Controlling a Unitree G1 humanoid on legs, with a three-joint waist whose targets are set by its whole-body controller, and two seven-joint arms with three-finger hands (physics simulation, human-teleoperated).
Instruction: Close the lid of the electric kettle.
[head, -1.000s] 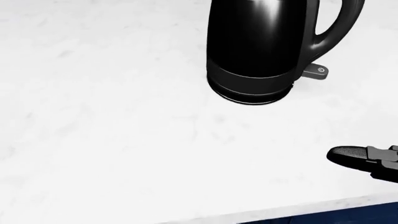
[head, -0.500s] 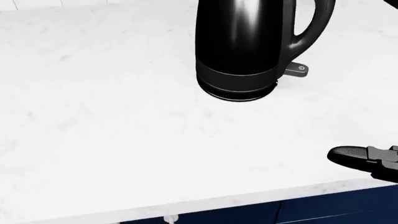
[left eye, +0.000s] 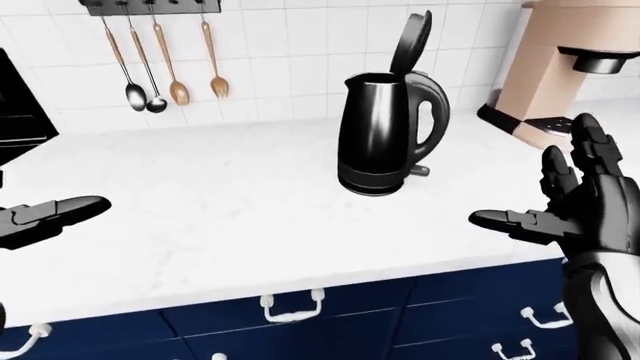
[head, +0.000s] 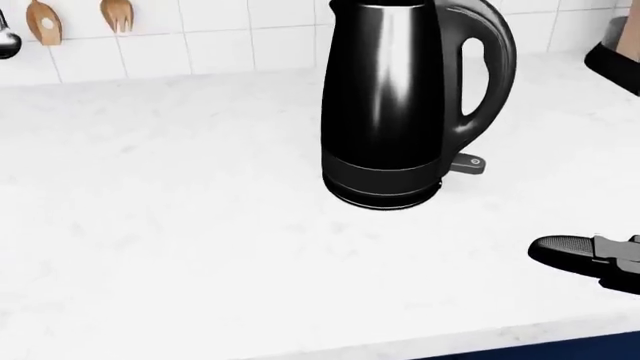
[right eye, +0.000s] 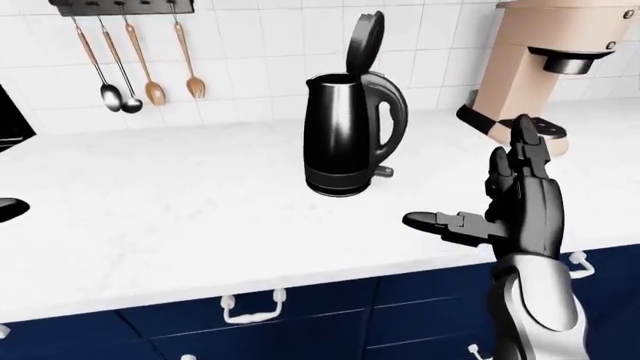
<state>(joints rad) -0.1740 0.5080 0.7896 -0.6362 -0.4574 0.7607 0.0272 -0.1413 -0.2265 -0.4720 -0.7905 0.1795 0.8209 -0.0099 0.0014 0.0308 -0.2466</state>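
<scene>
Black fingers (right eye: 528, 154) of right hand (right eye: 520, 206) stand spread and upright, thumb jutting toward view-left, palm facing left, empty, well apart from kettle (right eye: 345, 135). Left hand (left eye: 50, 217) shows only its thumb at left edge of left-eye view, pointing right, holding nothing. Kettle sits upright on white counter (left eye: 200, 202) near tiled wall, handle to the right, lid (left eye: 410, 41) hinged up, nearly vertical. Head view crops off the lid, shows kettle body, base switch (head: 468, 163) and right thumb tip. Eye views show utensils (left eye: 160, 60) hanging w/ beige coffee machine (right eye: 545, 60) at right.
</scene>
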